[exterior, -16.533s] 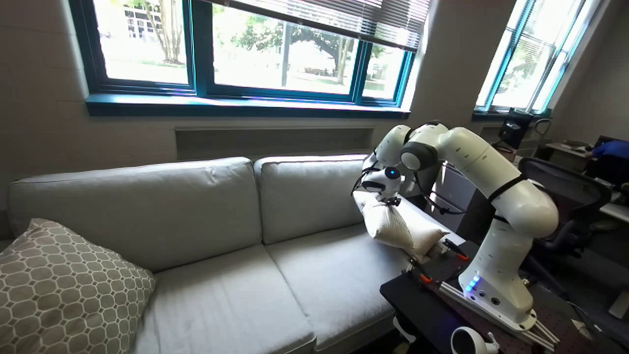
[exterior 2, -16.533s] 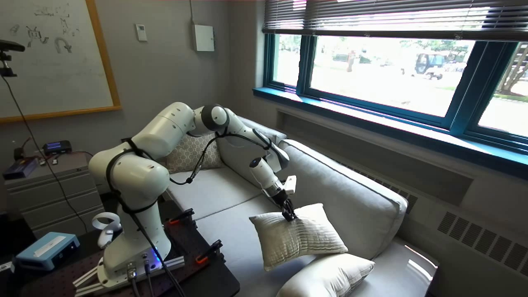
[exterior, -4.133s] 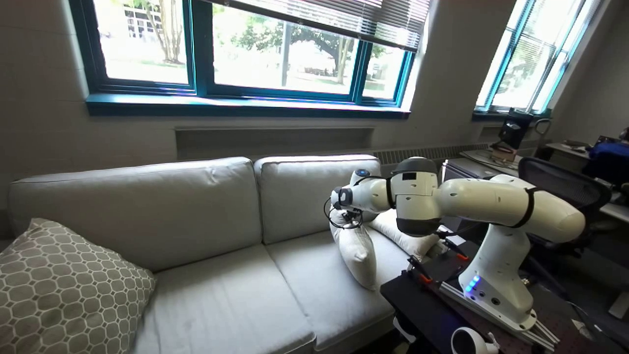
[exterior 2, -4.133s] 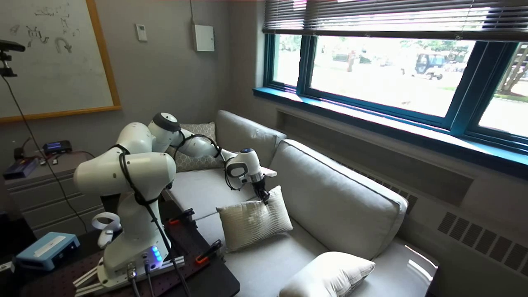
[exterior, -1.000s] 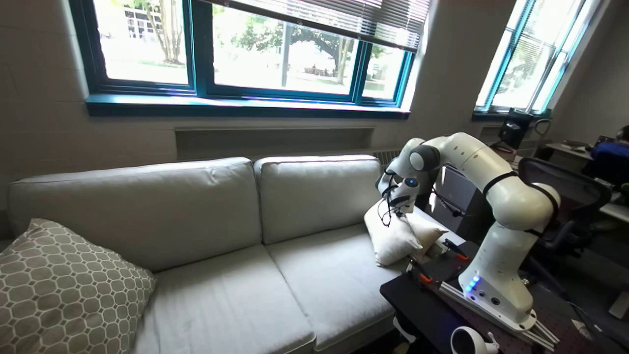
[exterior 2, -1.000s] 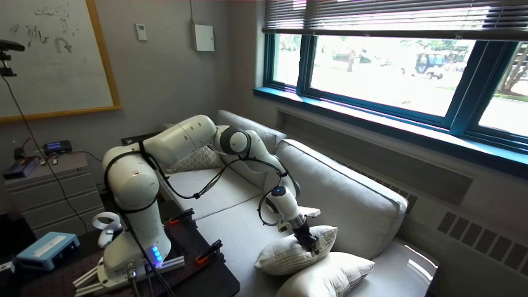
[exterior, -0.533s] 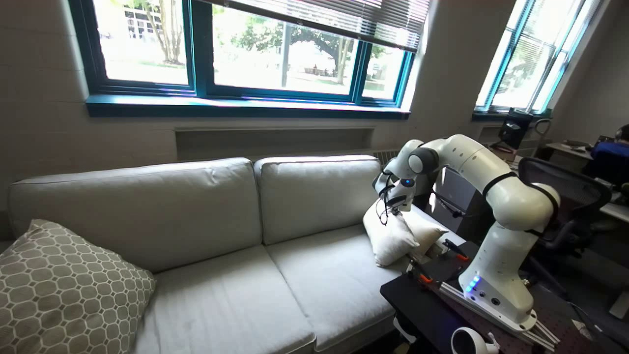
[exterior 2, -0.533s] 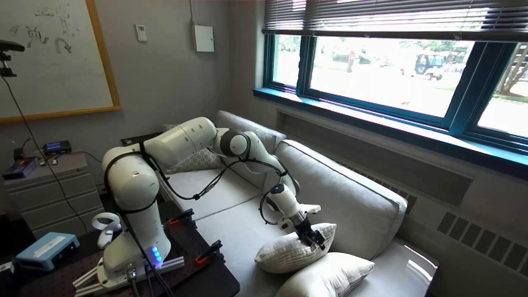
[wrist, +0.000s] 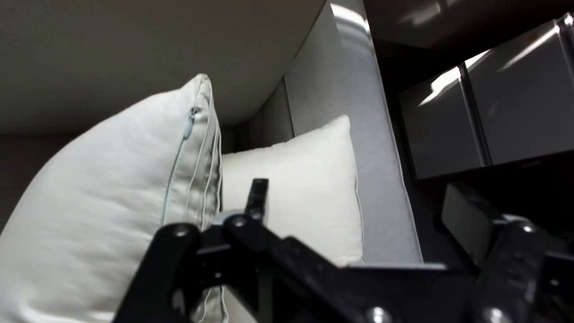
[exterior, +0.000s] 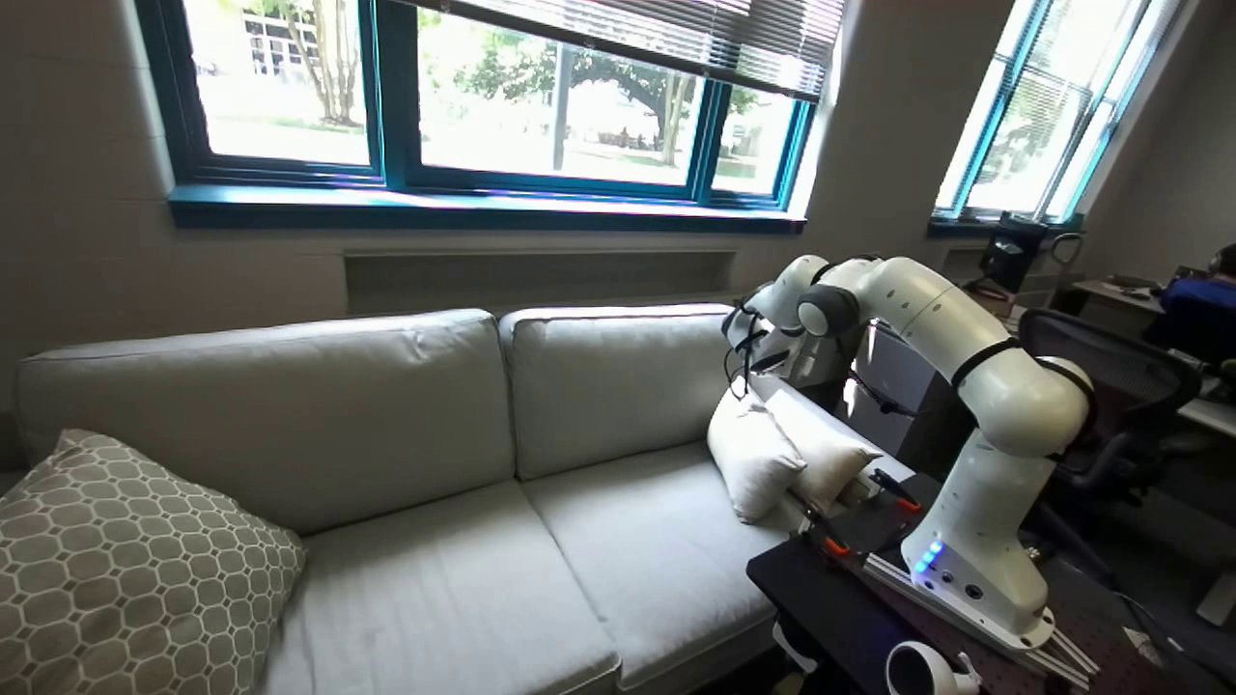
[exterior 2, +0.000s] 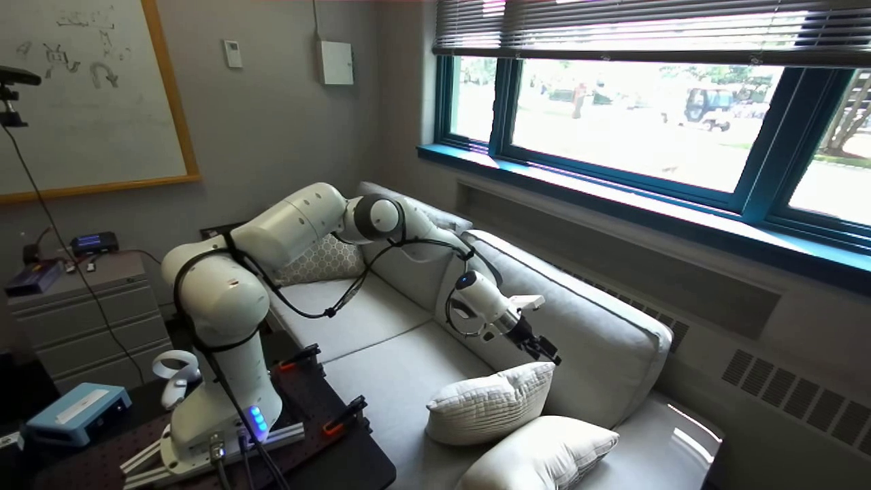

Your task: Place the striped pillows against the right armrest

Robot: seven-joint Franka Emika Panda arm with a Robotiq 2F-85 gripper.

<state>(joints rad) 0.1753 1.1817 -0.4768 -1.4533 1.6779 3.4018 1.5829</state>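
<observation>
Two cream striped pillows stand side by side at the sofa's right end. The outer pillow (exterior 2: 544, 452) rests against the right armrest (exterior 2: 680, 432); in the wrist view this pillow (wrist: 300, 175) lies along the armrest (wrist: 381, 188). Leaning toward it is the inner pillow (exterior 2: 486, 405), whose zipped edge faces me in the wrist view (wrist: 112, 193); their outlines meet. My gripper (exterior 2: 548, 354) hangs just above the inner pillow's top corner, near the back cushion. In the wrist view the gripper (wrist: 361, 208) is open, its fingers wide apart with nothing between them.
Tall back cushions (exterior: 628, 386) run behind the seat (exterior: 463, 589). A larger lattice-patterned pillow (exterior: 145, 560) sits at the far left end. The black table (exterior: 811, 589) bearing my base, with orange-tipped clamps (exterior: 826, 536), stands close in front of the pillows.
Within the last second my gripper has opened, let go of the inner pillow and risen toward the back cushion. Seconds earlier that pillow stood farther left; now it sits beside the outer one.
</observation>
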